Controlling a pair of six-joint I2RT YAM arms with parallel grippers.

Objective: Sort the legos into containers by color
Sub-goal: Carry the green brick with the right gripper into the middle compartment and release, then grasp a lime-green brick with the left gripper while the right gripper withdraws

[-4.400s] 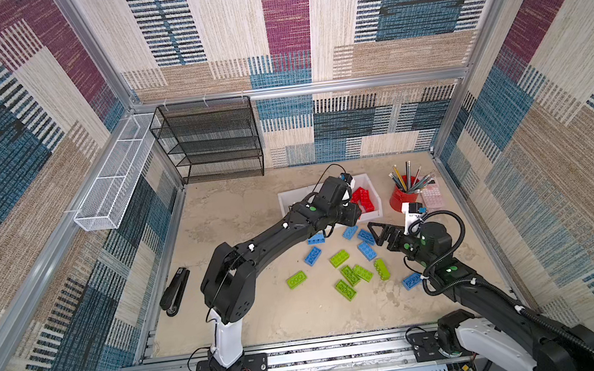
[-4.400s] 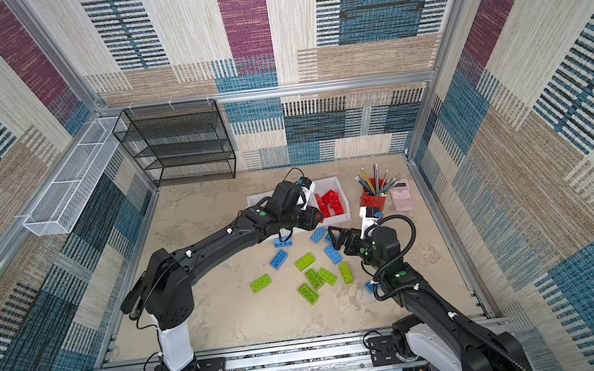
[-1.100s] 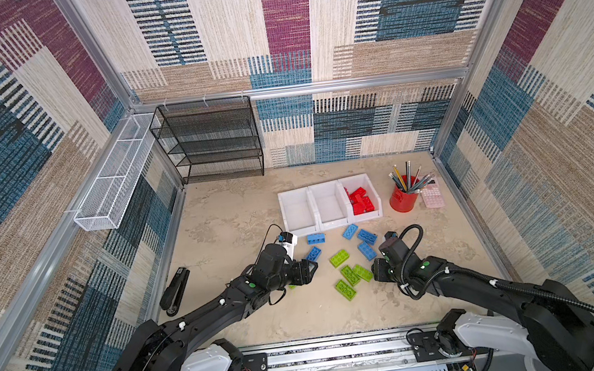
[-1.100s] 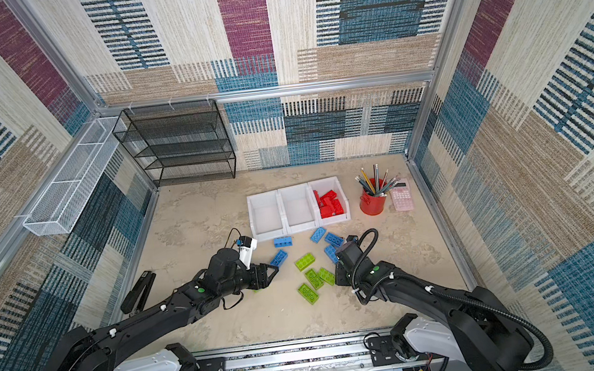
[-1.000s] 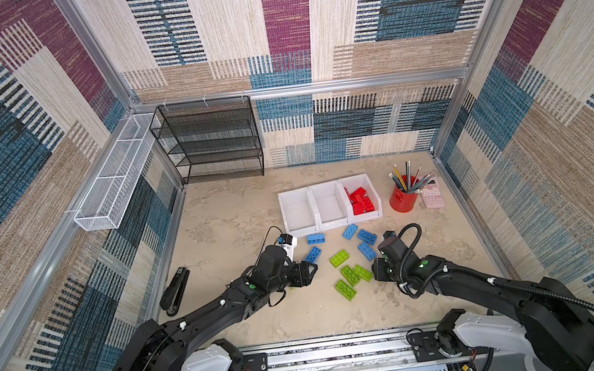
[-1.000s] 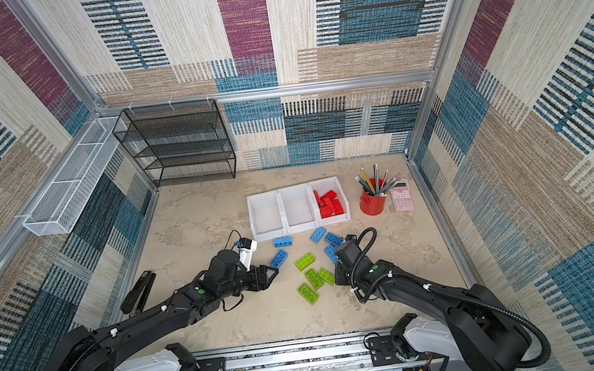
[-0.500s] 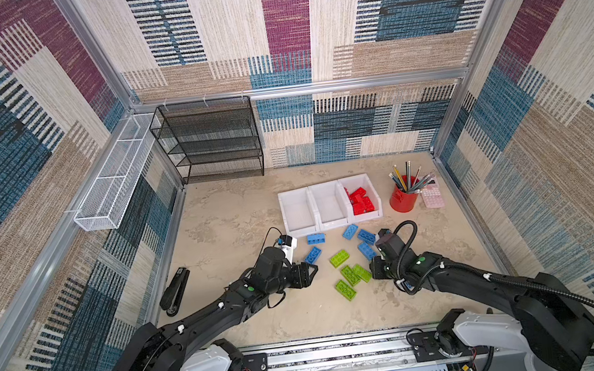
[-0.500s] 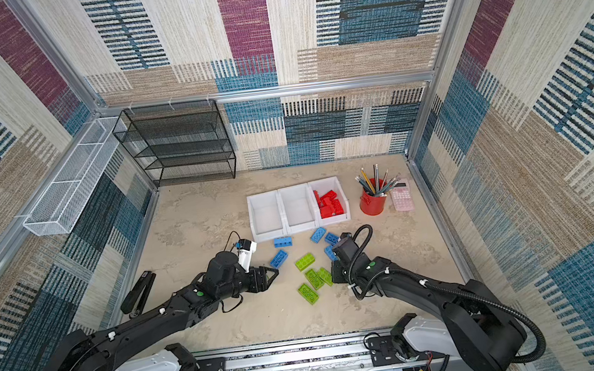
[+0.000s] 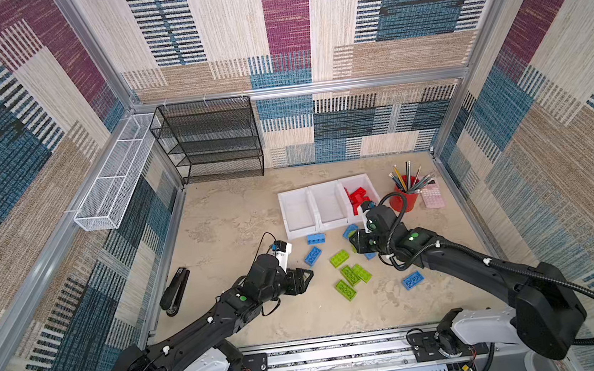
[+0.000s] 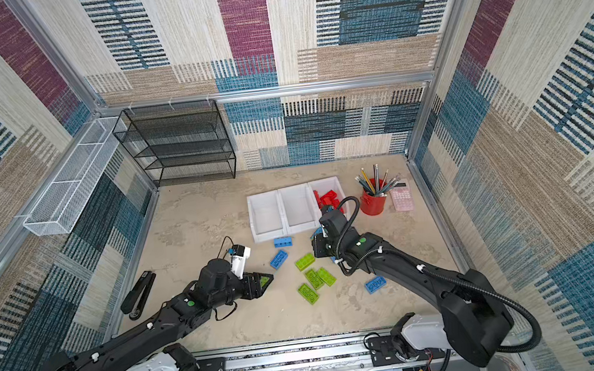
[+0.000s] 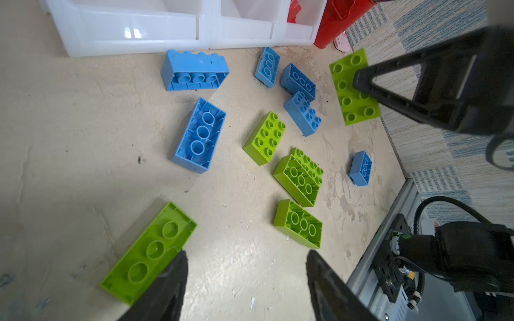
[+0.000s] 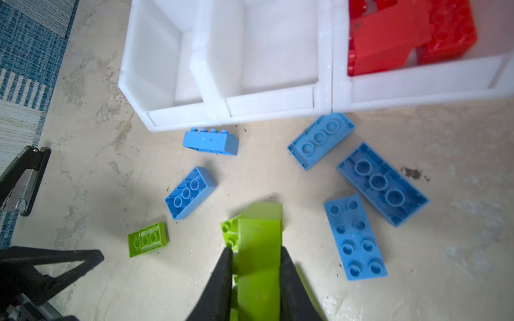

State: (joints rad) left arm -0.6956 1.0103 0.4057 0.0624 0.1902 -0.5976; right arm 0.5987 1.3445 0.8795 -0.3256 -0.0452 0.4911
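Lime green plastic up close: a green lego [image 11: 150,250] lying flat on the sandy beige floor [image 11: 69,111], hollow side up with three round rings inside, right against one finger of the left gripper [image 11: 246,254], black fingers spread wide apart. Off to the left side, a black stapler [image 9: 175,291] by the wall. Close by on the right, a second green lego [image 12: 260,236] pinched tight between the two black fingers of the right gripper [image 12: 256,250], smooth long side showing. On the floor a bit further out, loose legos: four more green legos [image 9: 350,275] near each other and several light blue legos [image 9: 312,256], all chunky, hard, shiny blocks, some with round bumps up, some hollow side up, one blue block [image 9: 316,238] tipped on its side just in front of the containers [image 9: 302,232]. White plastic for those, three joined in a row, boxy, open on top, low lips in front, with red legos [image 9: 359,197] piled in the right-hand one. Just right of them, a round red cup [image 9: 405,202] stuffed with pencils, and a pink calculator [image 9: 431,195] beside it. Farthest back, a black mesh shelf [image 9: 217,142] against the wall and a long white wire basket [image 9: 113,185] hung on the left wall.
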